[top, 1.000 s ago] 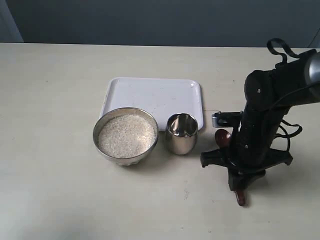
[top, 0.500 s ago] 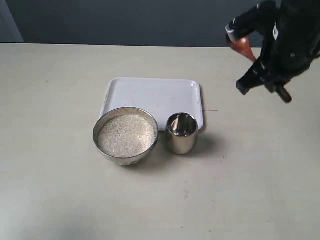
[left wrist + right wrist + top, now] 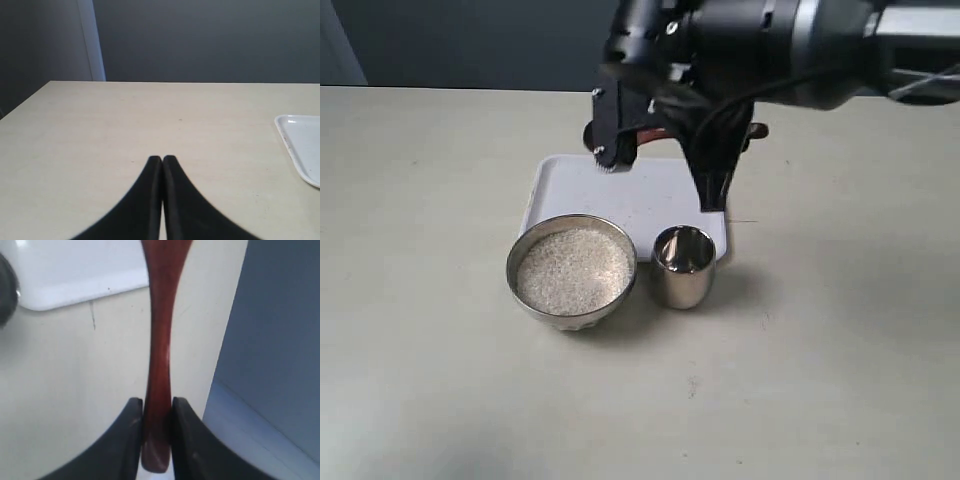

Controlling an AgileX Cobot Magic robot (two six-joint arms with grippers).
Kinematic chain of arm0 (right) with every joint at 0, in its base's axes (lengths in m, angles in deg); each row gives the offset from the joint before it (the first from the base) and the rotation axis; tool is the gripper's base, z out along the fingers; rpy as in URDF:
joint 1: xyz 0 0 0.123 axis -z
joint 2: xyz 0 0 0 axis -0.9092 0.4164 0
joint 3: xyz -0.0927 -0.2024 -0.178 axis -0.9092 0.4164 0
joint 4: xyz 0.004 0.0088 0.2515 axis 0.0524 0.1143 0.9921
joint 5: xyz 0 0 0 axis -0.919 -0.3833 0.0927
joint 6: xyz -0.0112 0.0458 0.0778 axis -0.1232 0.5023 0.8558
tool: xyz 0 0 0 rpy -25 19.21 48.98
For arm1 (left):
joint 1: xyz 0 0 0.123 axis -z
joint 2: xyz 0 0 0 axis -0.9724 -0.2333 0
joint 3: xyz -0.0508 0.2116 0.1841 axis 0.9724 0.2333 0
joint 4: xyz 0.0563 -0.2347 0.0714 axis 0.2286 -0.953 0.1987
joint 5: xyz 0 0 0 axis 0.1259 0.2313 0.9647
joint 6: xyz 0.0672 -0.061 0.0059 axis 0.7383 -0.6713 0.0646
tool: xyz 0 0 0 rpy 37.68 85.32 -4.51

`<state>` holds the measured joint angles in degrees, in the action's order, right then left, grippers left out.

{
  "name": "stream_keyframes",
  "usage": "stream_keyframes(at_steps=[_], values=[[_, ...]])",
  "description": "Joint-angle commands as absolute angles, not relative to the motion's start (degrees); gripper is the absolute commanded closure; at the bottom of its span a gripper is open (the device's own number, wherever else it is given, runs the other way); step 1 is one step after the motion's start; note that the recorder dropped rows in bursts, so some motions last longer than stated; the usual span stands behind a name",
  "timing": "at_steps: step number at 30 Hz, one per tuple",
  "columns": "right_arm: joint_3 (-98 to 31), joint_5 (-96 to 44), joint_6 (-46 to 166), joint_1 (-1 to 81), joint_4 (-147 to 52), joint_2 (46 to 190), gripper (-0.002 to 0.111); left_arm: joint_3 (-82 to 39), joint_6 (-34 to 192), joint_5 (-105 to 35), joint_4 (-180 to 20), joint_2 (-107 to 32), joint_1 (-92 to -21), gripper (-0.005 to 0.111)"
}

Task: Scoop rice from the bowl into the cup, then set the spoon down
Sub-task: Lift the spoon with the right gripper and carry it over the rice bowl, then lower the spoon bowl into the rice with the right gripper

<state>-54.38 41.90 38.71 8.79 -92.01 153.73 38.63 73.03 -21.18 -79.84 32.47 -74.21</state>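
The metal bowl (image 3: 572, 272) holds white rice (image 3: 572, 268) and sits at the tray's front edge. The steel cup (image 3: 683, 265) stands just right of the bowl. My right gripper (image 3: 157, 402) is shut on the end of the reddish-brown wooden spoon (image 3: 161, 340). The handle runs out past the tray's corner, and the spoon's bowl is out of frame. In the exterior view the right arm (image 3: 720, 60) hangs above the tray's back and hides most of the spoon; only a reddish stretch and the two ends show. My left gripper (image 3: 162, 159) is shut and empty over bare table.
A white tray (image 3: 620, 185) lies behind the bowl and cup; its edge also shows in the left wrist view (image 3: 300, 145) and its corner in the right wrist view (image 3: 75, 275). A dark wall borders the table's far side.
The right arm lifted the spoon off the table at the right, rose, then swung left to hang above the tray's back. Bowl, cup and tray have not moved.
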Motion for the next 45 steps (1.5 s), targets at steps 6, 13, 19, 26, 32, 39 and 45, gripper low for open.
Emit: stream_keyframes(at_steps=[6, 13, 19, 26, 32, 39, 45], values=[[-54.6, 44.1, 38.2, 3.2, -93.7, 157.9, 0.109, 38.9, 72.9, -21.4, -79.8, 32.5, -74.1, 0.106], [-54.6, 44.1, 38.9, 1.1, -93.6, 161.2, 0.109, 38.9, 72.9, -21.4, -79.8, 32.5, -74.1, 0.106], [-54.6, 44.1, 40.6, 1.0, -96.8, 164.7, 0.109, 38.9, 72.9, -21.4, -79.8, 32.5, -74.1, 0.106], [-54.6, 44.1, 41.0, 0.8, -97.1, 166.0, 0.109, 38.9, 72.9, -21.4, -79.8, 32.5, -74.1, 0.106], [-54.6, 44.1, 41.1, 0.5, -97.1, 166.0, 0.109, 38.9, 72.9, -21.4, -79.8, 32.5, -74.1, 0.106], [-54.6, 44.1, 41.1, -0.4, -100.4, 166.3, 0.109, 38.9, 72.9, -21.4, -79.8, 32.5, -74.1, 0.106], [-54.6, 44.1, 40.9, -0.5, -103.8, 168.7, 0.109, 38.9, 72.9, -21.4, -79.8, 32.5, -74.1, 0.106]])
